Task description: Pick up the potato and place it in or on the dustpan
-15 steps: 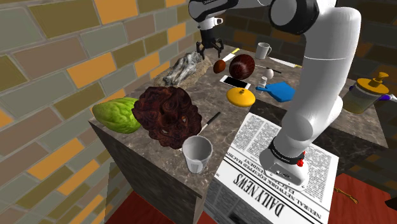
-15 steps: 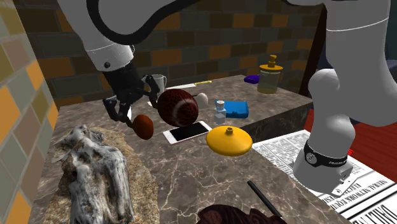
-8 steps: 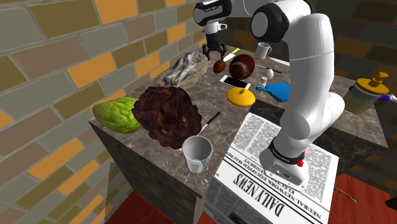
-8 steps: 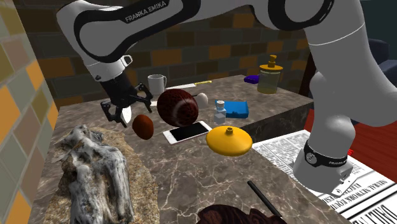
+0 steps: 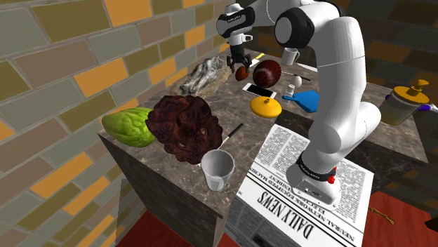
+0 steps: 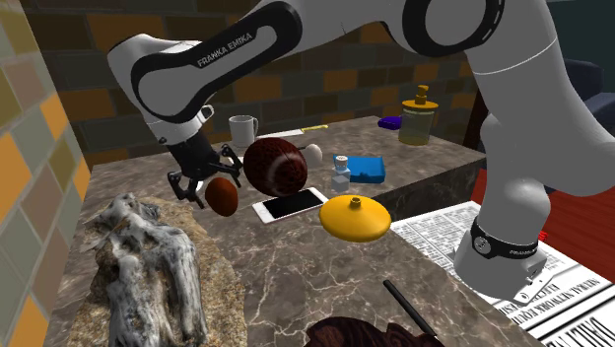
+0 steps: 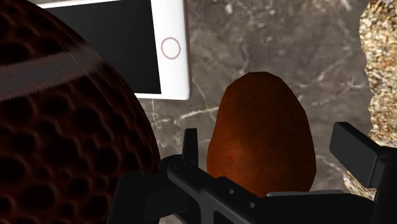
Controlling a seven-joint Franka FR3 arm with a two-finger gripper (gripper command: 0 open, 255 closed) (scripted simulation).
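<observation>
A dark marble counter (image 6: pixel 296 266) lies under the fingers (image 7: pixel 357 151). A grey, olive and orange brick wall (image 5: pixel 63 63) flanks it. The floor (image 5: pixel 151 235) is red.

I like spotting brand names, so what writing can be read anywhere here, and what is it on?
"FRANKA EMIKA": on the white arm.
"DAILY NEWS": heading of the newspaper, seen upside down.
The newspaper's small print and the base ring's lettering: too small to read.
</observation>
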